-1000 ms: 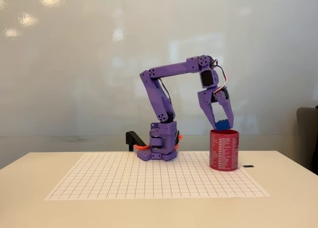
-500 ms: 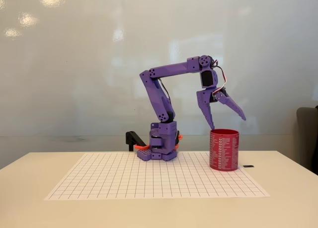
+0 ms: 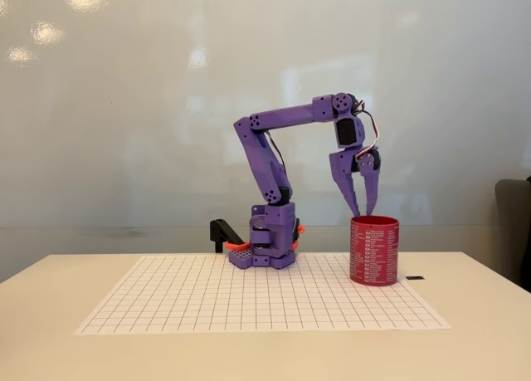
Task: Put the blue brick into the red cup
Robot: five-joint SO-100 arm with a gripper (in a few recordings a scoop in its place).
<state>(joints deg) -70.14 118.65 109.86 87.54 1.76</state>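
The red cup [image 3: 374, 250], wrapped in rows of white print, stands upright on the right part of the grid sheet. My purple gripper [image 3: 363, 212] hangs point-down just above the cup's rim, over its left half. Its fingers [image 3: 343, 178] nearly meet at the tips with nothing showing between them. The blue brick is hidden from this side-on fixed view; the cup's inside cannot be seen.
The arm's purple base [image 3: 267, 246] sits at the back of the white grid sheet [image 3: 249, 302], with a black and orange clamp [image 3: 224, 234] to its left. A small black piece [image 3: 416, 278] lies right of the cup. A dark chair [image 3: 514, 232] stands at the right edge.
One second ago the gripper held the blue brick over the cup. Half a second ago its jaws were spread wide and the brick was gone. Now the jaws have almost closed again.
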